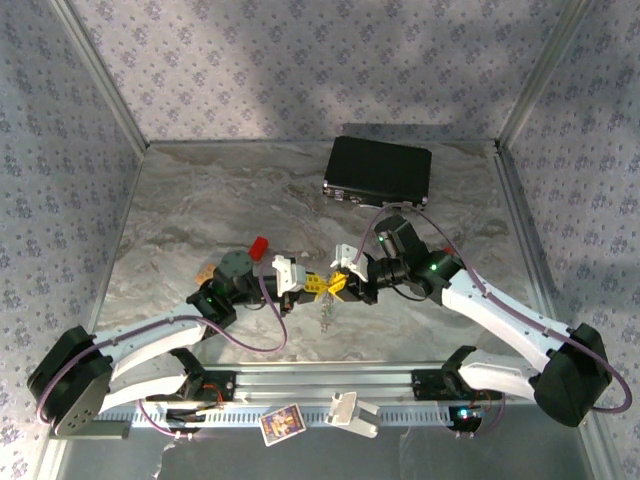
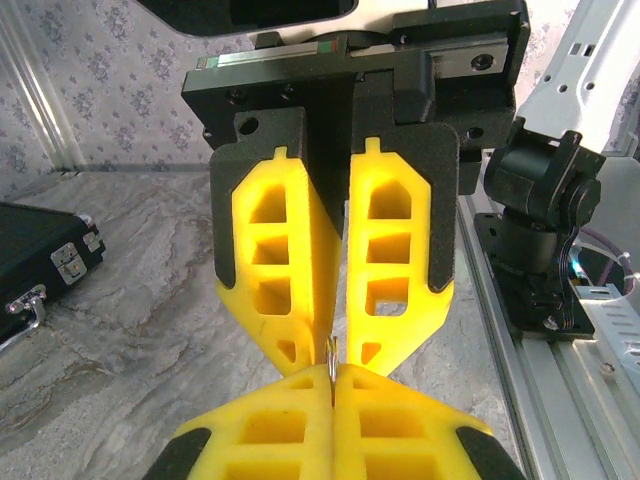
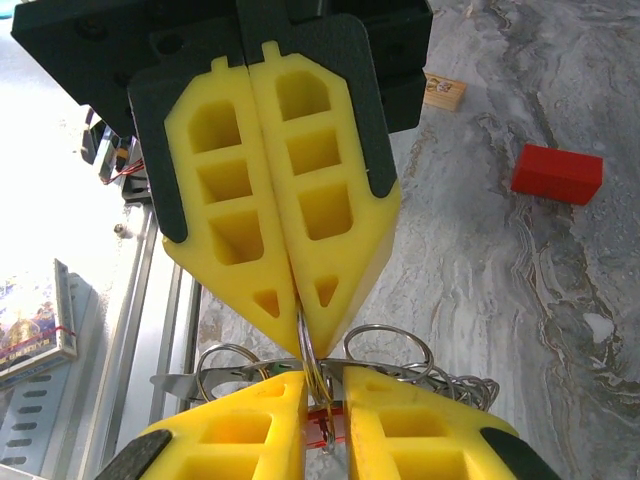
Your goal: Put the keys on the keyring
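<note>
Slippage is looking like the main risk here: the left gripper (image 3: 303, 322), its yellow ribbed fingers clenched tip to tip, is pinching a single thin strand of the keyring (image 3: 388, 327), a cluster of silvery wire loops with a short beaded chain, and that strand is offering very little to hold. The bunch is hanging in the air between the two grippers, above the middle of the grey marbled bench (image 1: 200, 200) and well apart from the black rectangular case (image 1: 378, 168). The right gripper (image 3: 325, 385) is facing the left one nose to nose, its fingers standing narrowly parted around the same wire and a small red key head (image 3: 325, 428); whether they are gripping or merely bracketing these I cannot tell. A sideways tug from the right arm, or a push against the coil, could be twisting the wire out of the left pinch and dropping everything. In the right wrist view the loops are spreading side to side, their long axis running across the line between the grippers, while from above a thin silvery tail (image 1: 325, 315) is dangling below the pinch, pointing down at the bench. The key's shaft is hiding between the fingers.
</note>
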Tool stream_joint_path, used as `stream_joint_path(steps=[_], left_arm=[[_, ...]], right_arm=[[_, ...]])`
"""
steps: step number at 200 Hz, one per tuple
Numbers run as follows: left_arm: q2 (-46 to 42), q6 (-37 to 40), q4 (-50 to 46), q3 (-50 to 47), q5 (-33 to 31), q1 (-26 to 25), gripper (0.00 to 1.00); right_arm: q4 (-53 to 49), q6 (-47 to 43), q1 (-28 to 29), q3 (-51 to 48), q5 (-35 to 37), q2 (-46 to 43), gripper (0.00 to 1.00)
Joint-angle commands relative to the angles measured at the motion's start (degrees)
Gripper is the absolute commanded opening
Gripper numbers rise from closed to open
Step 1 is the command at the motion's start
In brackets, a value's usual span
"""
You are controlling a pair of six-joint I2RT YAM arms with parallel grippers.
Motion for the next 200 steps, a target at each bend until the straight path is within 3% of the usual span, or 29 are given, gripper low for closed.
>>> stream_joint_path(steps=[1, 21, 42, 63, 75, 92, 123, 160, 200], left_arm=[[-0.3, -0.2, 2.8, 0.4, 1.5, -0.2, 0.0], [-0.3, 0.0, 2.0, 0.8, 1.4, -0.3, 0.0], [-0.3, 0.4, 1.1, 1.2, 1.4, -0.3, 0.0], [-0.8, 1.0, -1.0, 1.8, 0.4, -0.3, 0.11], [-1.3, 2.0, -3.3, 2.3, -0.3, -0.2, 0.25], [-1.9, 4.5, -9.0, 4.1, -1.4, -0.2, 0.32], [-1.4, 8.9, -20.6, 8.4, -1.9, -0.2, 0.28], [-0.4, 10.9, -24.7, 10.2, -0.7, -0.2, 0.17], [0.3, 11.2, -25.4, 10.8, 0.3, -0.2, 0.19]], right_arm=[[-0.1, 0.3, -0.2, 1.8, -1.5, 0.2, 0.18], [-1.1, -0.1, -0.1, 2.5, -1.7, 0.5, 0.15], [-1.8, -0.6, -0.1, 3.0, -1.7, 0.7, 0.04], [-3.6, -1.6, 0.2, 4.0, -0.9, 1.1, 0.0], [-5.4, -2.6, 0.7, 5.0, 0.4, 1.4, 0.0], [-9.4, -4.9, 1.8, 7.0, 3.1, 2.6, 0.0], [-17.6, -8.9, 3.9, 10.8, 8.8, 5.7, 0.0], [-19.7, -10.2, 4.8, 12.8, 10.6, 6.6, 0.0], [-18.7, -9.8, 5.5, 13.2, 10.6, 6.7, 0.0]])
